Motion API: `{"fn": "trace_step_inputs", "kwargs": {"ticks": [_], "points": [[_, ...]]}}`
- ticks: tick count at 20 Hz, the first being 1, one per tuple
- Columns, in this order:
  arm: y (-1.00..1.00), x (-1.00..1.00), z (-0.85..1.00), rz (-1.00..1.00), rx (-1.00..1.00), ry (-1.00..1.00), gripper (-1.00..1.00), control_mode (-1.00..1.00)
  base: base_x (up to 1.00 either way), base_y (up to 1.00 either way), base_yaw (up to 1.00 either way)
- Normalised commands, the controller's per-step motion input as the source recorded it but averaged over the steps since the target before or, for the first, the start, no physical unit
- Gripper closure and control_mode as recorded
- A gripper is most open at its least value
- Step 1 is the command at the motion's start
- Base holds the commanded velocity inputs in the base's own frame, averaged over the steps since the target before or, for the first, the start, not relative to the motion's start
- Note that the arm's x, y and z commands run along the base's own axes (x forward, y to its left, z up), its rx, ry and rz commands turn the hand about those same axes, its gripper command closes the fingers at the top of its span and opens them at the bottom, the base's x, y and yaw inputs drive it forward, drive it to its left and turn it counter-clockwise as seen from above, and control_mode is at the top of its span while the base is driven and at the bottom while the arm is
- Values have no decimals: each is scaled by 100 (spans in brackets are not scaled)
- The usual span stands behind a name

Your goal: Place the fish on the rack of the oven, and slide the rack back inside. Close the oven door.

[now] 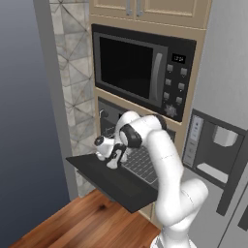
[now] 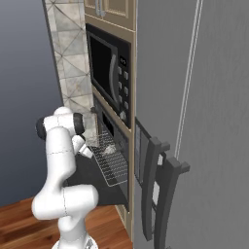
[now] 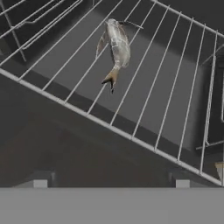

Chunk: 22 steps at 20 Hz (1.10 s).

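Fish, small and pale grey-silver with darker markings (image 3: 116, 46), lay flat on the silver wire-grid rack (image 3: 175, 105), its forked tail pointing toward the rack's front bar and its head toward the cavity of the built-in black wall oven (image 1: 109, 114). It looked slim and light, resting across several thin bars, so it seemed settled enough not to slip through. The rack stood pulled out over the flat black drop-down oven door (image 1: 104, 177), which hung open and level, presumably so the load could be set down from above. The white two-finger claw (image 1: 115, 157) hovered just in front of the rack's front bar, above the door, holding nothing; its tips sat wide apart in the hand view. Judging by this, placing was done and pushing the rack inward came next.
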Motion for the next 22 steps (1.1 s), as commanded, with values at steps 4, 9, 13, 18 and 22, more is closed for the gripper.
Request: {"fn": "trace_step_inputs", "kwargs": {"ticks": [4, 9, 13, 18, 22], "points": [[34, -32, -3, -13, -6, -1, -100, -100, 0, 0, 0], [-52, 19, -33, -21, -1, 0, -100, -100, 0, 0, 0], [-93, 37, -56, -22, 1, 0, -100, -100, 0, 0, 0], [-100, 49, -52, -22, 2, 0, -100, -100, 0, 0, 0], [-100, 57, -33, -22, 0, 1, -100, -100, 0, 0, 0]]}}
